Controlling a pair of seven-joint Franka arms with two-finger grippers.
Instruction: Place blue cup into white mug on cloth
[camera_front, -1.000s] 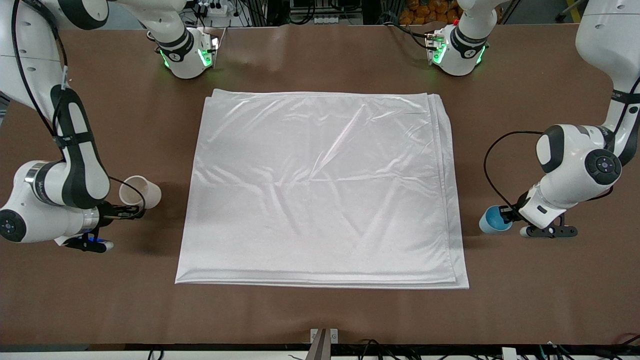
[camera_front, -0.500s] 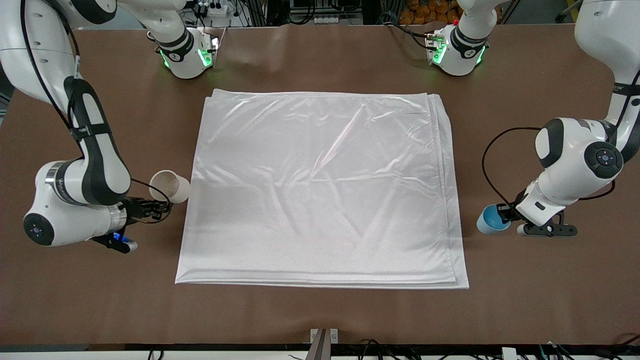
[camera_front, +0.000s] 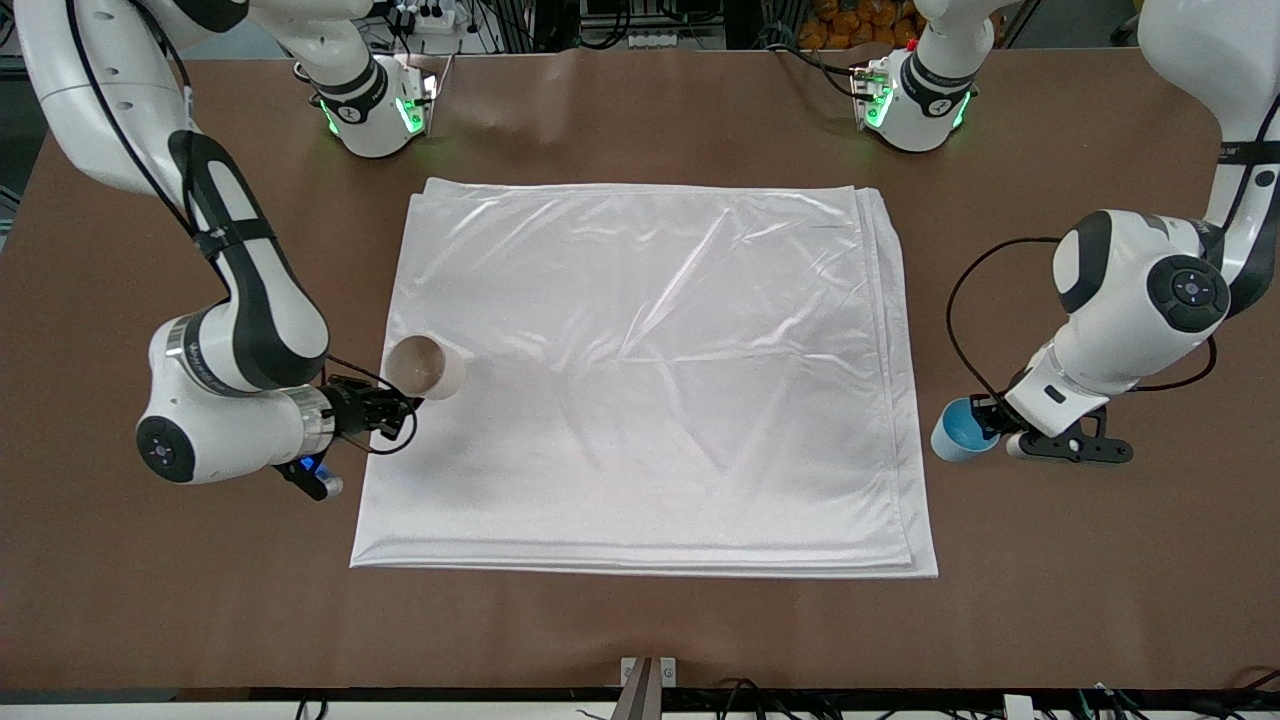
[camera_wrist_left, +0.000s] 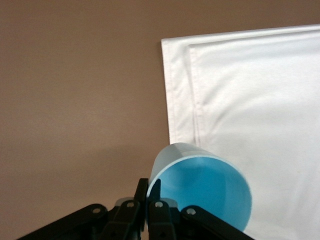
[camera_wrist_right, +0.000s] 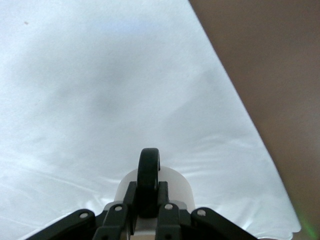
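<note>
My right gripper (camera_front: 398, 402) is shut on the dark loop handle (camera_wrist_right: 148, 181) of the white mug (camera_front: 425, 366) and holds it tilted, mouth toward the front camera, over the cloth's (camera_front: 640, 380) edge at the right arm's end. The mug's pale body (camera_wrist_right: 172, 184) shows over the cloth in the right wrist view. My left gripper (camera_front: 988, 418) is shut on the rim of the blue cup (camera_front: 957, 431), held tilted over bare table beside the cloth's edge at the left arm's end. Its bright blue inside (camera_wrist_left: 205, 192) shows in the left wrist view, with the cloth's corner (camera_wrist_left: 240, 100) close by.
The brown table (camera_front: 640, 620) surrounds the cloth. Both arm bases (camera_front: 375, 110) with green lights stand at the table's top edge. A small metal bracket (camera_front: 647, 675) sits at the table edge nearest the front camera.
My right gripper has carried the white mug from over bare table to over the cloth's edge. My left gripper has moved the blue cup a little toward the cloth.
</note>
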